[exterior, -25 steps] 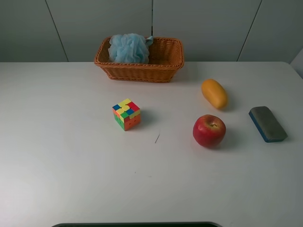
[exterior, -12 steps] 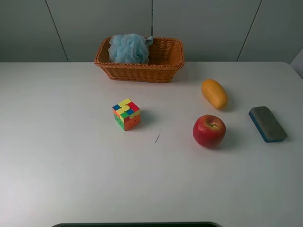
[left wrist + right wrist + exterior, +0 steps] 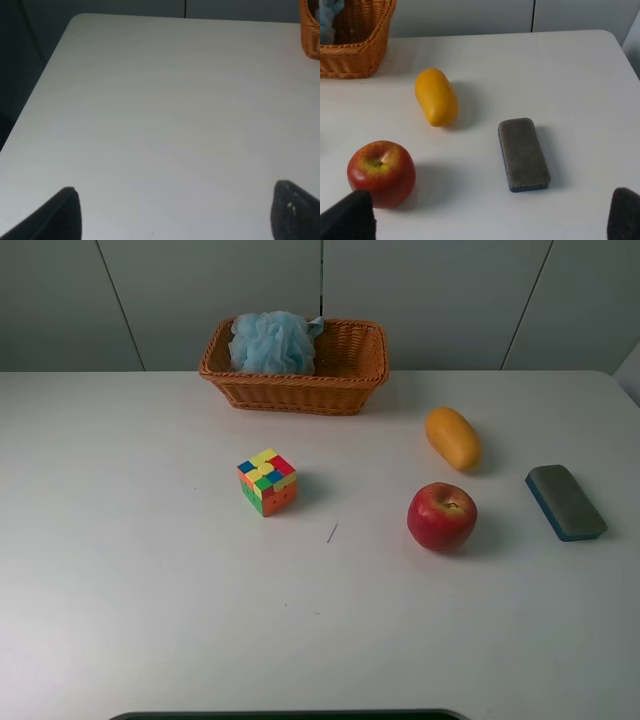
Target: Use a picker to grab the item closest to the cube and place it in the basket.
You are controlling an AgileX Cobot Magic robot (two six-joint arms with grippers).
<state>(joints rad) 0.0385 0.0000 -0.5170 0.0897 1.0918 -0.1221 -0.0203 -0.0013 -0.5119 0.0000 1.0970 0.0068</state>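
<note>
Neither gripper appears in the exterior high view: I see only the table (image 3: 120, 620), with the cube (image 3: 267, 481) left of centre, the apple (image 3: 441, 516) toward the right edge, the mango (image 3: 452, 437) beyond it toward the far edge, the eraser (image 3: 565, 501) close to the right edge, and the basket (image 3: 355, 370) at the far edge holding a blue bath sponge (image 3: 272, 342). I judge the apple the item nearest the cube. In the left wrist view, my left gripper (image 3: 175, 212) shows two dark fingertips set wide apart over bare tabletop near the left edge, holding nothing. In the right wrist view, my right gripper (image 3: 492, 215) is likewise spread wide and empty, with the apple (image 3: 381, 173) near one fingertip, touching nothing. I expect the apple to be rigid, moderately heavy, and smooth-skinned, so slippery; I would grip across its widest girth, fingers level, and avoid the tapering crown.
</note>
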